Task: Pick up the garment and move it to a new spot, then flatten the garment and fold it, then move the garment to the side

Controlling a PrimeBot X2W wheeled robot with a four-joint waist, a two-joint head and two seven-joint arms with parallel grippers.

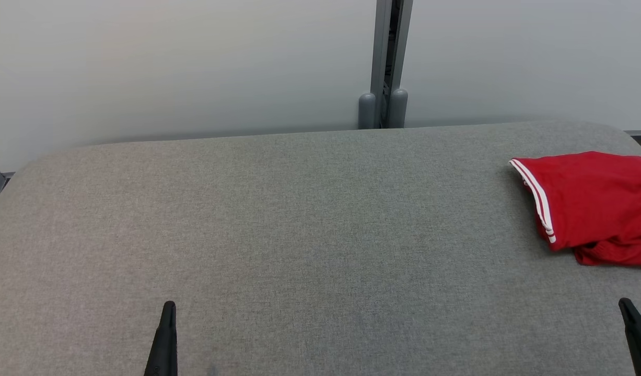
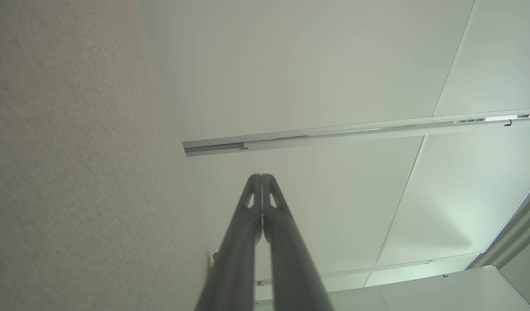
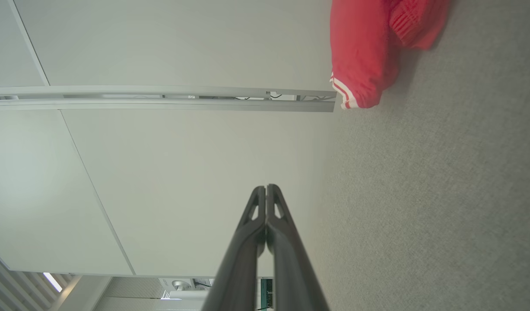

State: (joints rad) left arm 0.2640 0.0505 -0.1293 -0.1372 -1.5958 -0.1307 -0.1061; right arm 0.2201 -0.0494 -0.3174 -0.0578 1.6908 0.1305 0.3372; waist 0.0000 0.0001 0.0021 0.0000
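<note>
Left pincer (image 1: pixel 168 307) pressed together, empty, low at the near edge, left of centre. Right pincer (image 1: pixel 624 304) likewise pressed together and empty, at the near right corner. Between and beyond both, a wide open stretch of grey fabric worktop (image 1: pixel 299 219), running out to rounded far corners. At the far right, red garment (image 1: pixel 594 203) with a white-striped cuff, bunched on the worktop, well apart from the right pincer. Behind the far edge, pale wall panels (image 1: pixel 169 68) and a grey upright post (image 1: pixel 385 62).
</note>
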